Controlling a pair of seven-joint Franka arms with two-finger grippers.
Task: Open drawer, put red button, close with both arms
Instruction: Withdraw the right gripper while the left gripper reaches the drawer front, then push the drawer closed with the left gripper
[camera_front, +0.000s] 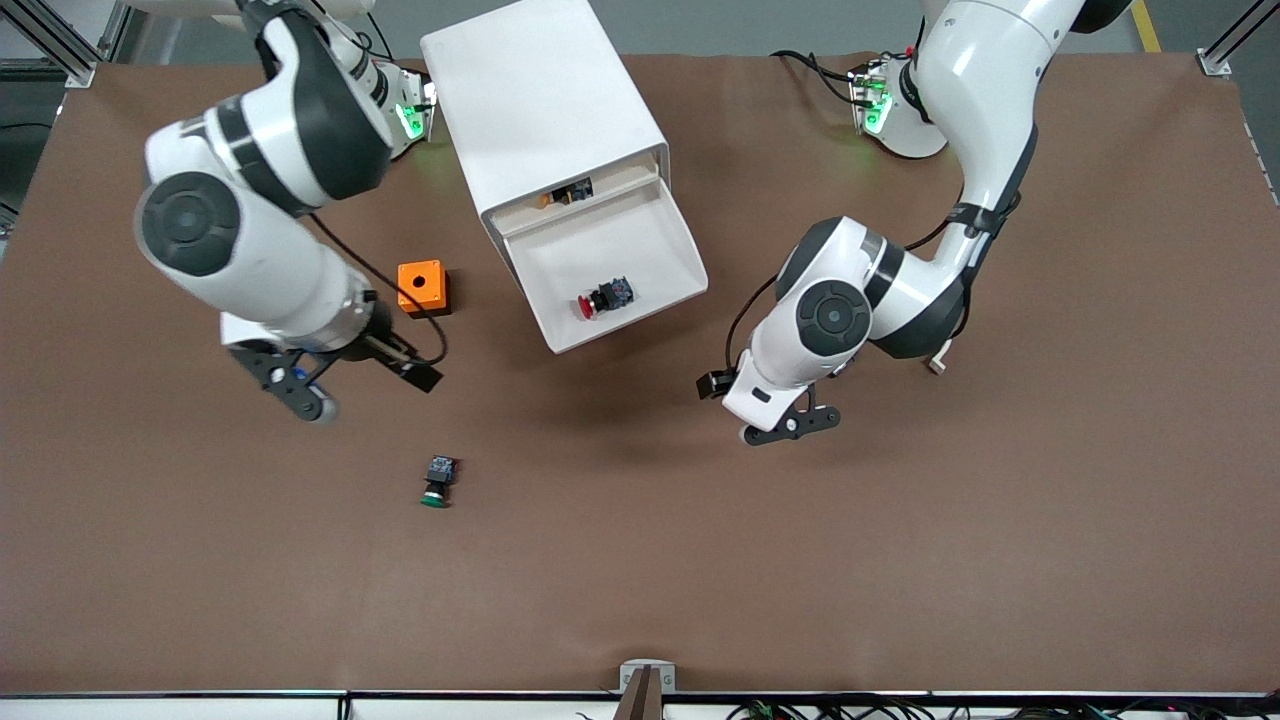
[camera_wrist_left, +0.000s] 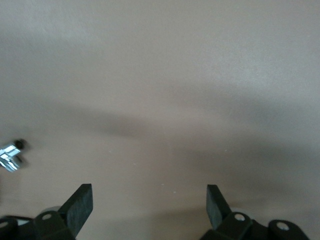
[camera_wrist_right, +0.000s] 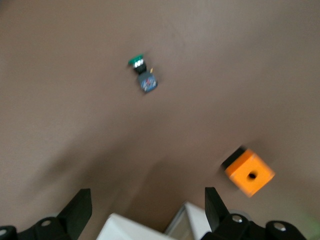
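The white cabinet (camera_front: 540, 100) lies on the brown table with its drawer (camera_front: 570, 255) pulled out. The red button (camera_front: 603, 298) lies on its side in the drawer tray. My right gripper (camera_front: 300, 385) hangs open and empty over bare table, beside the orange box. In the right wrist view my right gripper (camera_wrist_right: 148, 200) shows wide-apart fingers, with a white corner of the drawer (camera_wrist_right: 130, 227) low between them. My left gripper (camera_front: 790, 425) hovers over bare table toward the left arm's end. It is open with nothing between its fingers (camera_wrist_left: 150, 197).
An orange box (camera_front: 422, 287) (camera_wrist_right: 249, 172) stands beside the drawer, toward the right arm's end. A green-capped button (camera_front: 438, 481) (camera_wrist_right: 142, 72) lies on the table nearer the front camera. A small shiny metal piece (camera_wrist_left: 10, 152) shows at the edge of the left wrist view.
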